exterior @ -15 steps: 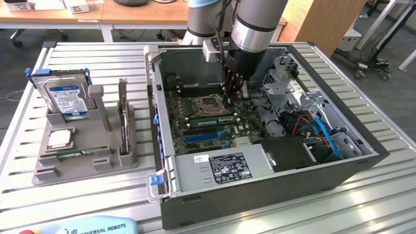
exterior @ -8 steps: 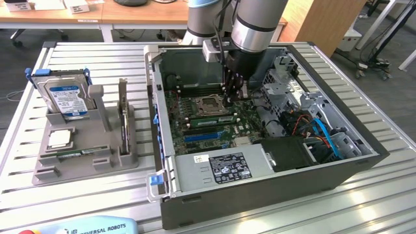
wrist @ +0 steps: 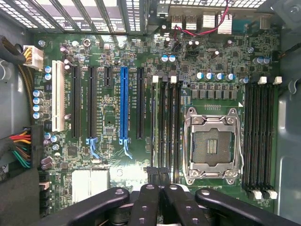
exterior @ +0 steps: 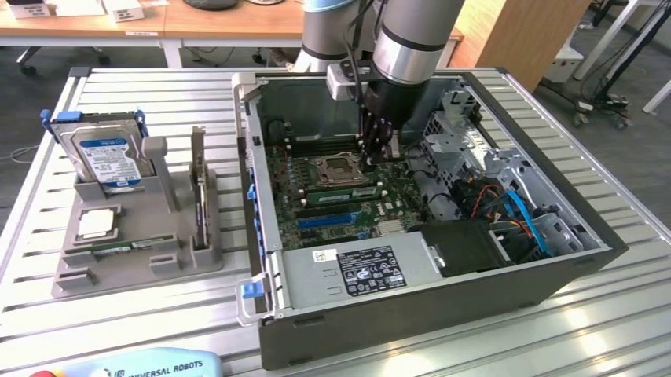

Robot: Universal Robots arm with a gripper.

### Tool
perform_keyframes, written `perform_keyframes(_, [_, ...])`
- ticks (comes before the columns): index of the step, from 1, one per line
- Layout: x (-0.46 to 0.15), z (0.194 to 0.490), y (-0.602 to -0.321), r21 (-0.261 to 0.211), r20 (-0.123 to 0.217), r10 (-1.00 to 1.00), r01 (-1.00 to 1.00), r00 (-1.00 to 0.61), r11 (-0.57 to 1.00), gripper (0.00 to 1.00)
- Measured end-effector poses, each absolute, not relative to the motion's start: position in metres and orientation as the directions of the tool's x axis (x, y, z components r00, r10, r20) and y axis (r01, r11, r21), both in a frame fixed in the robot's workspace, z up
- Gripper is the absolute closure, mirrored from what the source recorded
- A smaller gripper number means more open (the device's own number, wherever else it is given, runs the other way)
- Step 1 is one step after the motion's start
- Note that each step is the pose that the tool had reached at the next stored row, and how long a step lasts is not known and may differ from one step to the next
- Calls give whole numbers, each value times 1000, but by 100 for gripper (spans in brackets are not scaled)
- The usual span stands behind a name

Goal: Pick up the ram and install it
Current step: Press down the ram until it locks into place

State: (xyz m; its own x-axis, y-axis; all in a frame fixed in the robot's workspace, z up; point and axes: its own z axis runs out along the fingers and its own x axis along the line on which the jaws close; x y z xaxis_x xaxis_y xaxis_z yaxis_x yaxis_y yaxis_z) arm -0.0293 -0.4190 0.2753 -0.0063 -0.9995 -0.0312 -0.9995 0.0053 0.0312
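Ok, end effector [exterior: 379, 155]: pressed together, down inside the PC case [exterior: 419, 314], over the motherboard [wrist: 141, 162].
Ram [exterior: 338, 193]: I see it lying in a slot just beside the CPU socket [exterior: 338, 167], near the end effector.

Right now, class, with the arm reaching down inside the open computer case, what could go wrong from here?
1. The shut pincer hangs low over the memory slots, right beside the open processor socket; a sideways slip might scrape its exposed contacts.
2. The ram looks set along a slot; uneven pressure might leave one end unlatched.
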Motion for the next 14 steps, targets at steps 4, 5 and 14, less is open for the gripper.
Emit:
perform_keyframes(4, [-27,275,-419,31,-31,-999,-999,-6,5,90])
perform_keyframes(5, [-26,275,-419,31,-31,-999,-999,-6,5,90])
perform_keyframes(14, [-15,275,-419,32,-31,-999,-999,-6,5,90])
